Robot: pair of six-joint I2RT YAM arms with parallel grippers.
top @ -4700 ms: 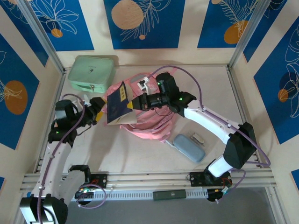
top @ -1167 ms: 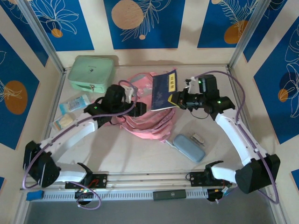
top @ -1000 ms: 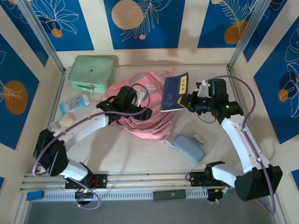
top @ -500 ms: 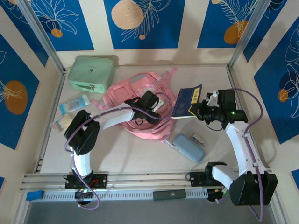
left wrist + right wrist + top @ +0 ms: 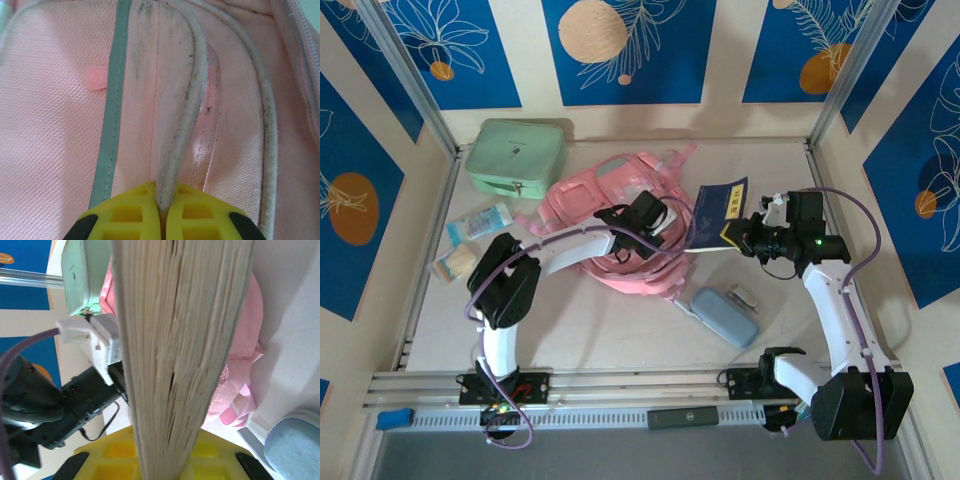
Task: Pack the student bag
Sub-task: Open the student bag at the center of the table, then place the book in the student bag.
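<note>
While your left hand point(image 5: 162, 205) pinches a piped edge point(image 5: 192, 95) of the student bag point(image 5: 605, 190), mid-desk point(image 5: 620, 320), your right hand point(image 5: 740, 237) grips a blue book point(image 5: 717, 213) just beside it. Step, I judge: loading the book. Next: lift that edge to open the mouth, then slide the book in

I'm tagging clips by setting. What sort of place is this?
Probably a robot test cell, not a classroom: a table boxed in by metal frame posts and printed blue wall panels, with school props such as the student bag, a book and a mint green case.
</note>
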